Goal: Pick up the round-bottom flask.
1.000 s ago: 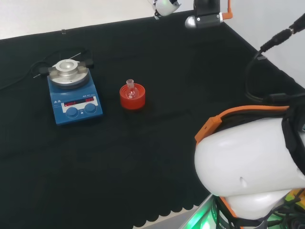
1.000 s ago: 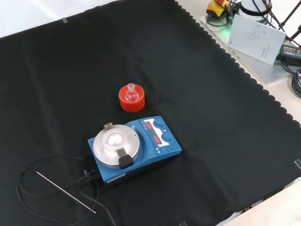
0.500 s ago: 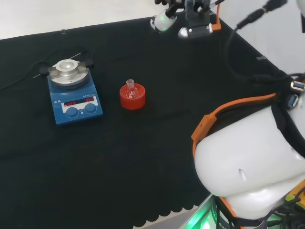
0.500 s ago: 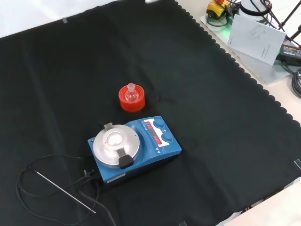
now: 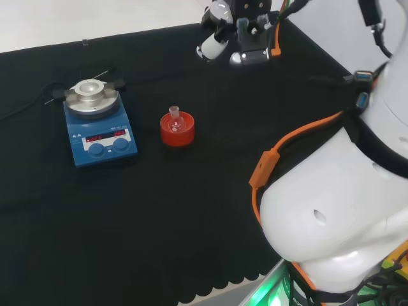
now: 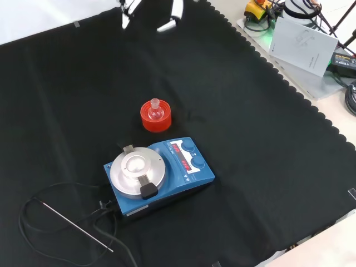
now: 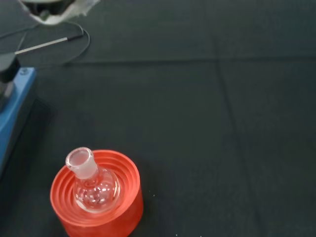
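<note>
The little round-bottom flask (image 5: pixel 174 122) made of clear glass sits in its red ribbed stand (image 5: pixel 177 132) near the middle of the head view, neck pointing up. Nothing is touching it yet. In the front view the flask (image 6: pixel 154 109) and the stand (image 6: pixel 155 117) are a bit above the middle, just behind the blue hot plate (image 6: pixel 161 173). A thin metal probe (image 6: pixel 78 227) on a black wire lies at the lower left of that view. A second ago the hand was almost out of sight at the top edge. Now the hand (image 5: pixel 245 32) has come down into the upper middle of the head view, and its white fingers (image 6: pixel 169 16) poke in at the top of the front view. The fingers look spread apart and hold nothing. The hand is well apart from the flask, so picking it up has only just started. It will likely need to go lower and closer, then wrap around the glass gently, since the flask looks small and slippery.
</note>
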Available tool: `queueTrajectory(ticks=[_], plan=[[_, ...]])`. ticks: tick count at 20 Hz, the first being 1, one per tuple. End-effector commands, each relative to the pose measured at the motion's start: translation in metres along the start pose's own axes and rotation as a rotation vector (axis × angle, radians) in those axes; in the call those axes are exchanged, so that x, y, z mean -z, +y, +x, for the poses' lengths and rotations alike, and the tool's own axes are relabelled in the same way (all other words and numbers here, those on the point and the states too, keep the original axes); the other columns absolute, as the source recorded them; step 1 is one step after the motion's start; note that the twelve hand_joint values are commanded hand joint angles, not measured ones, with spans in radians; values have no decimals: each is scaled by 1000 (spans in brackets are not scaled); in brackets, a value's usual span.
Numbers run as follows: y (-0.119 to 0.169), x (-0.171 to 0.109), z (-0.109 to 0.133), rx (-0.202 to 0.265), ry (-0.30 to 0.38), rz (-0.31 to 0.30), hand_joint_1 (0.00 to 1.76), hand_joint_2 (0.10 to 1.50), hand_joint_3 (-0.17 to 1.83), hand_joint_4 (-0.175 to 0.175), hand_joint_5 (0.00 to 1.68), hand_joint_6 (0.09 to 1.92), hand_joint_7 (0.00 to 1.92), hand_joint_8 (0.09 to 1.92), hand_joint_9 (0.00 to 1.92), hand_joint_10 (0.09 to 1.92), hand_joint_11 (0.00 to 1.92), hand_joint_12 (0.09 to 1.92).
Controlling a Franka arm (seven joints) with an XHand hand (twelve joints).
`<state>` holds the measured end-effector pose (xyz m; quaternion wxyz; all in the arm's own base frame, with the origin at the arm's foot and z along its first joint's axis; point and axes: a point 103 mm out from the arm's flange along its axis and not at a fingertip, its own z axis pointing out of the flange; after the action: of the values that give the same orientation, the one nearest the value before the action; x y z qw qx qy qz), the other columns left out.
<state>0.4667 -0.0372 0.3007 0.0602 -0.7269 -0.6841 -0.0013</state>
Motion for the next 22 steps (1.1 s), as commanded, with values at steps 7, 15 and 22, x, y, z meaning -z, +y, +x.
queueTrajectory(ticks=[7,15,22], plan=[[58,-50,-14,14,37,33,919,444,1092,-56,573,87,462,654,566,641,207,1338],[67,-67,-6,40,31,57,968,405,1116,-49,624,87,473,649,585,632,226,1333],[70,-80,4,69,26,76,976,395,1122,-46,631,91,479,643,592,624,236,1329]])
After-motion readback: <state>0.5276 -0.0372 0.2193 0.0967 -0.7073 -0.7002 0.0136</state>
